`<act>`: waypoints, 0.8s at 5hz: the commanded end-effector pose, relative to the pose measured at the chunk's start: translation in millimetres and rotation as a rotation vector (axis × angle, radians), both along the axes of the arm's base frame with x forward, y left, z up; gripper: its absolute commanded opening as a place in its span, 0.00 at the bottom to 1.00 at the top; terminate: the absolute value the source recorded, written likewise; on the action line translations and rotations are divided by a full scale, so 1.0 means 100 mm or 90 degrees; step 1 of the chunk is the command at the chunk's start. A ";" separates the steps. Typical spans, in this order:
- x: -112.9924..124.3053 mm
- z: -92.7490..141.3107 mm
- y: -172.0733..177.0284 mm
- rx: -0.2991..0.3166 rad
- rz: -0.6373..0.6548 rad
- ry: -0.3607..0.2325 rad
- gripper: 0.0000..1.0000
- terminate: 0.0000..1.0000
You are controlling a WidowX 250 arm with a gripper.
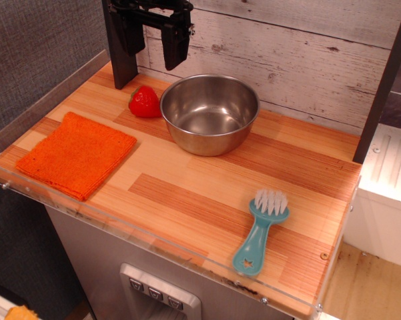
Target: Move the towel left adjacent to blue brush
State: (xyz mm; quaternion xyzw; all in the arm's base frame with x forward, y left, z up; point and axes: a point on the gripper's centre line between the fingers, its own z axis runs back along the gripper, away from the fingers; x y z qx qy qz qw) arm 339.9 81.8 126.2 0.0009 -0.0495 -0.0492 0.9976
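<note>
1. Lying nearest the camera, the blue brush rested close to the front edge of the wooden counter, with its white bristles pointing toward the steel bowl and its star-holed handle pointing away from it.
2. Open counter showed on every side of the brush, so room for a folded cloth beside it looked ample.
3. Forward of the bowl and well off to its other side, the towel lay flat and folded at the counter's corner, well apart from the brush and touching nothing else.
4. The bowl stood between the two, farther back, and a red strawberry sat just beside its rim on the towel's side.
5. Behind the bowl, the gripper hung high near the plank wall with its dark fingers spread apart and nothing between them.
6. The step in hand appeared to be the reach toward the towel, not yet begun.
7. Doing it well probably called for descending onto one edge or corner of the cloth, pinching through the folded layers, and lifting enough that it would not drag.
8. Carrying it forward of the bowl seemed safest, since snagging the rim or nudging the strawberry looked like the main risk.
</note>
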 end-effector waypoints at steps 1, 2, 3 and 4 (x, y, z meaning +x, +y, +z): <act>0.00 0.00 0.00 0.000 0.000 0.000 1.00 0.00; -0.13 0.00 0.08 -0.014 -0.004 -0.014 1.00 0.00; -0.34 0.02 0.27 0.008 -0.016 -0.032 1.00 0.00; -0.61 -0.09 0.61 0.028 -0.015 -0.037 1.00 0.00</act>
